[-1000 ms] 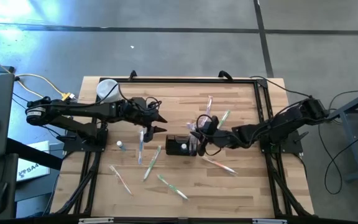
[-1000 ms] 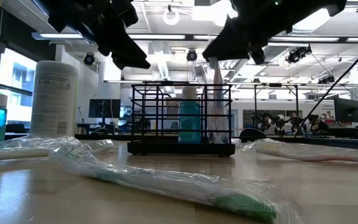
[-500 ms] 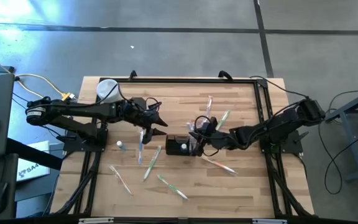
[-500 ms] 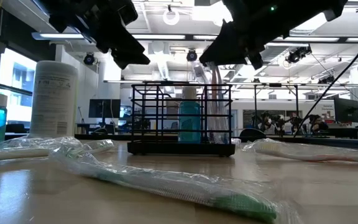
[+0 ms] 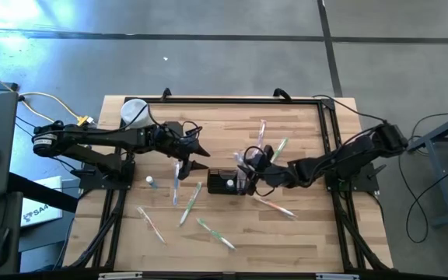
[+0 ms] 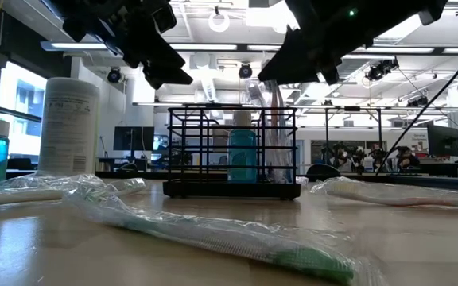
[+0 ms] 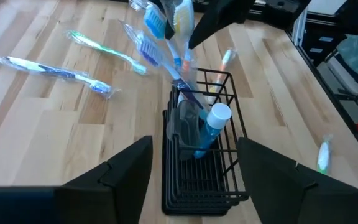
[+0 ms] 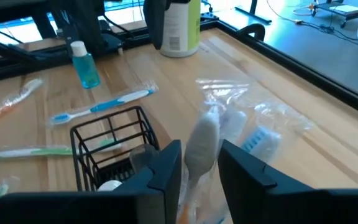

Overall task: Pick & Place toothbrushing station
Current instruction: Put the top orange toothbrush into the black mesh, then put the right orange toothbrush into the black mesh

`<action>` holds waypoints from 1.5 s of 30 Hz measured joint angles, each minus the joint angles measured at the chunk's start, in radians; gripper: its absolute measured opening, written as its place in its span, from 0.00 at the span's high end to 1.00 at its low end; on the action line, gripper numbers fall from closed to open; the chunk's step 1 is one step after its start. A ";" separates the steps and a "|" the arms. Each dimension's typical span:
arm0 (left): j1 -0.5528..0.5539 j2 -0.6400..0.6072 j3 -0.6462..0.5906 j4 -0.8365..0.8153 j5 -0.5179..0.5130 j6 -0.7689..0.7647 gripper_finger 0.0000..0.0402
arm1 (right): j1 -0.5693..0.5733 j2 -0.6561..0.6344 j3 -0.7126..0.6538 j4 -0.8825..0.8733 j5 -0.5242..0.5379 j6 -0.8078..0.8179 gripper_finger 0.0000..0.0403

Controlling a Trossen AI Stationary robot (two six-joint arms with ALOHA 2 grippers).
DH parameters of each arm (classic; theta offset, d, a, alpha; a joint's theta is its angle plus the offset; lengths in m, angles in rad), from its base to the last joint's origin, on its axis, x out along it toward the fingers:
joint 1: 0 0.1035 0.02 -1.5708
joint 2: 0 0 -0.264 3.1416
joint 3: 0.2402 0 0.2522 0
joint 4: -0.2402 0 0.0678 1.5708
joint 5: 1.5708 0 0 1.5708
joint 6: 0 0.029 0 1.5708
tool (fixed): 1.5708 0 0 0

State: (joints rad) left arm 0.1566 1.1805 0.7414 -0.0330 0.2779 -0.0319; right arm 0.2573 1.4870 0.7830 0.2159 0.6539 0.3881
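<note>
2 fingers [image 8: 194, 165] of right gripper around wrapped toothbrush [image 8: 205, 138] above caddy [image 8: 114, 146]; left's apart, empty.

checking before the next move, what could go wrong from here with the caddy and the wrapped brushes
The right gripper sits around the wrapped toothbrushes standing tilted in the black caddy; lifting away could drag the wrap and pull them out or tip the caddy. The left gripper hovers open close over the caddy near the blue bottle; a descent could knock it.

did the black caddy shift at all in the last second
No. In the low view the caddy keeps its place against the white container, and from above it sits on the same table boards.
</note>
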 joint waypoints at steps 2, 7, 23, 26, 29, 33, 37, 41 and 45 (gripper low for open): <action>0.000 0.000 0.000 0.000 0.000 0.000 0.39 | 0.000 -0.007 0.000 -0.001 0.001 -0.005 0.76; 0.000 0.000 0.000 -0.002 0.000 0.000 0.34 | 0.009 -0.045 0.000 -0.007 -0.002 -0.036 0.75; 0.000 0.000 0.000 -0.045 0.001 0.000 0.32 | 0.112 -0.323 0.002 -0.448 -0.188 0.024 0.43; 0.000 0.000 0.000 -0.045 0.001 0.000 0.32 | 0.129 -0.337 0.001 -0.566 -0.346 0.108 0.43; 0.000 0.000 0.000 -0.045 0.001 0.000 0.32 | 0.153 -0.307 0.002 -0.604 -0.461 0.140 0.44; 0.000 0.000 0.000 -0.045 0.001 0.000 0.32 | 0.182 -0.234 0.001 -0.613 -0.508 0.164 0.47; 0.000 0.000 0.000 -0.044 0.002 0.000 0.32 | 0.180 -0.153 0.001 -0.616 -0.507 0.112 0.48; 0.000 0.000 0.000 -0.044 0.002 0.000 0.32 | 0.173 -0.074 0.001 -0.613 -0.524 -0.004 0.49; 0.000 0.000 0.000 -0.044 0.002 0.000 0.32 | 0.172 -0.018 0.001 -0.609 -0.506 -0.002 0.49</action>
State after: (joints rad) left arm 0.1566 1.1809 0.7418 -0.0772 0.2798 -0.0315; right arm 0.4290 1.4694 0.7841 -0.3931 0.1476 0.3865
